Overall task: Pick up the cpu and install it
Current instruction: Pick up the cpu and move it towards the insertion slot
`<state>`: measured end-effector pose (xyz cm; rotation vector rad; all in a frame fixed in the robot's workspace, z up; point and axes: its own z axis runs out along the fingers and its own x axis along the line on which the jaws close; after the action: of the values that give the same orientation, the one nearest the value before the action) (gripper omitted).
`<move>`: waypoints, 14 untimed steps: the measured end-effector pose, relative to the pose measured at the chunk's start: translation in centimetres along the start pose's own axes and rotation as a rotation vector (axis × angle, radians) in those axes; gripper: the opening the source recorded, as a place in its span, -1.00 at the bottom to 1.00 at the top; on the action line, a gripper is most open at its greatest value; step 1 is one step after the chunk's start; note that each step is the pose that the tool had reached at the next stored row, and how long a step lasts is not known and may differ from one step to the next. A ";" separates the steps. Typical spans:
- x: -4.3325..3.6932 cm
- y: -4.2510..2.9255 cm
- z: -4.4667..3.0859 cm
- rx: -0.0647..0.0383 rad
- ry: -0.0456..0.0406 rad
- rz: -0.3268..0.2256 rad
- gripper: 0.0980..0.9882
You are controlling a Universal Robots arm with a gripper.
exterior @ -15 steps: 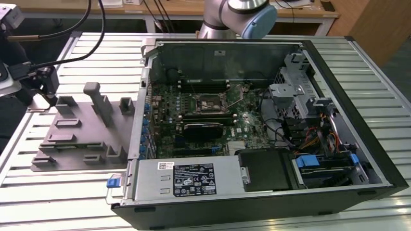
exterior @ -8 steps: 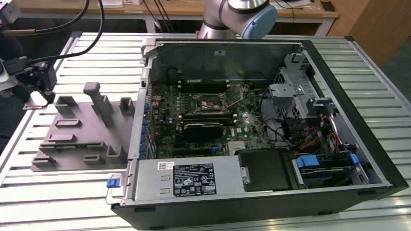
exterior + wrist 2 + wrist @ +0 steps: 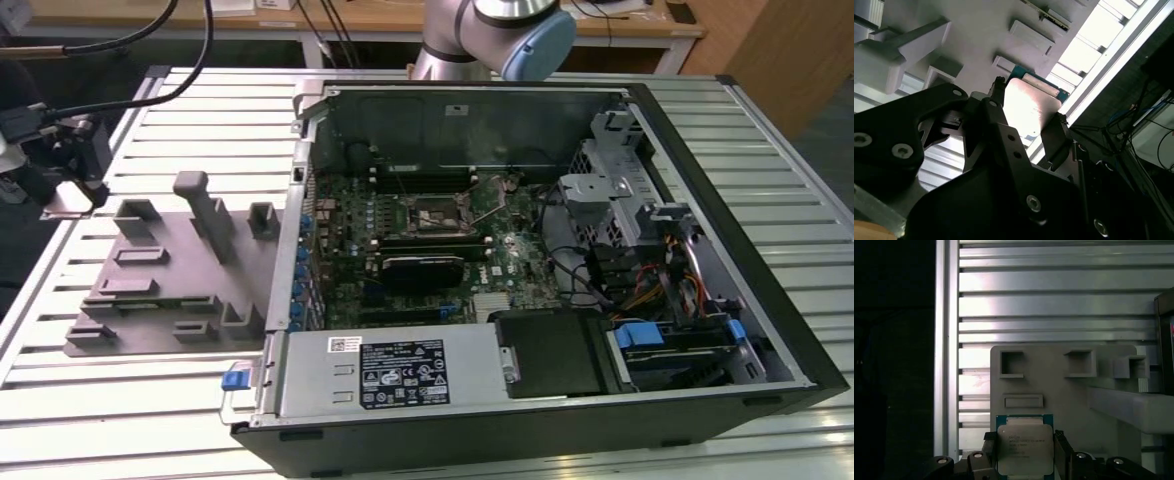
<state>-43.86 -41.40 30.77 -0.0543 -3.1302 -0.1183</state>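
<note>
At exterior view's left, over fixture (image 3: 160,285), gripper (image 3: 1029,100) is clamping cpu (image 3: 1025,450) by opposite edges; we are judging it light, stiff, fragile.

My fingers (image 3: 1061,455) are matt black with bright steel screw heads, and the cpu (image 3: 1025,450) has a smooth silver-grey metal top with a soft sheen, set on a green board rim. The fixture plate (image 3: 1054,395) looks like matt grey plastic. The tabletop (image 3: 1054,295) is ribbed bare aluminium, faintly glossy, and the computer case (image 3: 454,120) is dull grey sheet metal in a black shell.
</note>
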 end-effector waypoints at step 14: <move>0.02 0.20 -1.68 0.000 0.0000 0.000 0.00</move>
<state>-43.86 -41.33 32.46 -0.0542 -3.1302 -0.1183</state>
